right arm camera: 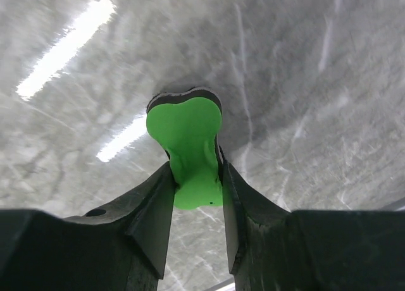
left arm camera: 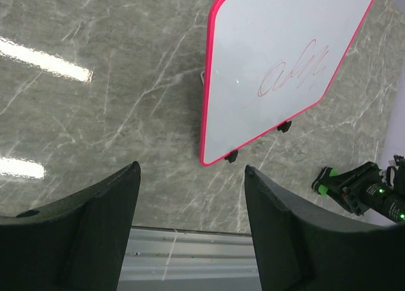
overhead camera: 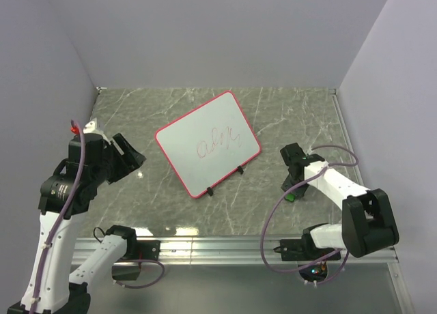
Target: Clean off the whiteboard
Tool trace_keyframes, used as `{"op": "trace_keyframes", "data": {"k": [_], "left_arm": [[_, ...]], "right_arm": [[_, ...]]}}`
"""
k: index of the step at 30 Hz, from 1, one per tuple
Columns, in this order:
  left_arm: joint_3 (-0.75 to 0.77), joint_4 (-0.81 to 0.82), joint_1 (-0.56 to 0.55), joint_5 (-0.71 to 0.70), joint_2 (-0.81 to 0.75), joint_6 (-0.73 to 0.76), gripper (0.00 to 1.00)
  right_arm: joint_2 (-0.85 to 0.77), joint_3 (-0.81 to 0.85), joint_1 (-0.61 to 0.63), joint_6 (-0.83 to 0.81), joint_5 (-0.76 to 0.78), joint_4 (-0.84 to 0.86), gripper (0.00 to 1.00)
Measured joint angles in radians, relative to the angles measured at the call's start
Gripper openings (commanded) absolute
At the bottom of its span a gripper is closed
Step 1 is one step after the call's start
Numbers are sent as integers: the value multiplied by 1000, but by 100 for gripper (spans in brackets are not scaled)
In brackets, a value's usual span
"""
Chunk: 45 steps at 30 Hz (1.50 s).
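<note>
Watching the top view, I am seeing the whiteboard (overhead camera: 208, 143) sitting askew mid-counter (overhead camera: 136, 109), pink-red framed, with a red scribble (overhead camera: 218, 145) at its centre. In the left wrist view, my left claw (left arm camera: 191, 171) is hanging wide open and empty. In the right wrist view, my right claw (right arm camera: 196, 167) is pinching a green block (right arm camera: 186, 130).

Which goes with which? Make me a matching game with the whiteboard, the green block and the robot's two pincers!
Things:
1. whiteboard
2. green block
3. left pincer
4. right pincer

States:
a. squeezed inside a pincer
b. open, holding nothing
c. has red scribbles on it
d. shut on the green block

Right pairs: 1-c, 2-a, 3-b, 4-d.
</note>
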Motion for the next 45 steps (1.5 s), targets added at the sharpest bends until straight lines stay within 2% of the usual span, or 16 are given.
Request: {"op": "trace_keyframes", "data": {"k": [2,3,6,13,19,25,28,33,38,43,45], "left_arm": [[-16,10,0,5,0,0,81],[-31,19,0,8,-1,1,81],[-104,48,0,18,1,1,83],[-294,220,0,115,-41,5,85],[-464,460,0,231,-108,0,81],[-617,661,0,267,-71,-8,68],[-665,751,0,267,-39,-18,66],[-751,972,5,292,19,-55,70],[-830,1128,27,298,58,-66,62],[-881,1317,94,353,128,-100,59],[-899,1380,99,370,157,-116,54]], "right_arm": [[7,16,0,-9,1,1,13],[9,21,0,-13,1,2,7],[10,35,0,-29,-12,1,0],[-73,64,14,-60,-164,18,0],[-213,166,90,-61,-355,76,0],[-280,266,195,-34,-463,133,0],[-288,295,236,-27,-486,137,0],[-288,344,269,-29,-492,105,0],[-289,377,270,-36,-493,77,0],[-280,405,274,-62,-503,68,0],[-257,414,280,-78,-508,75,0]]}}
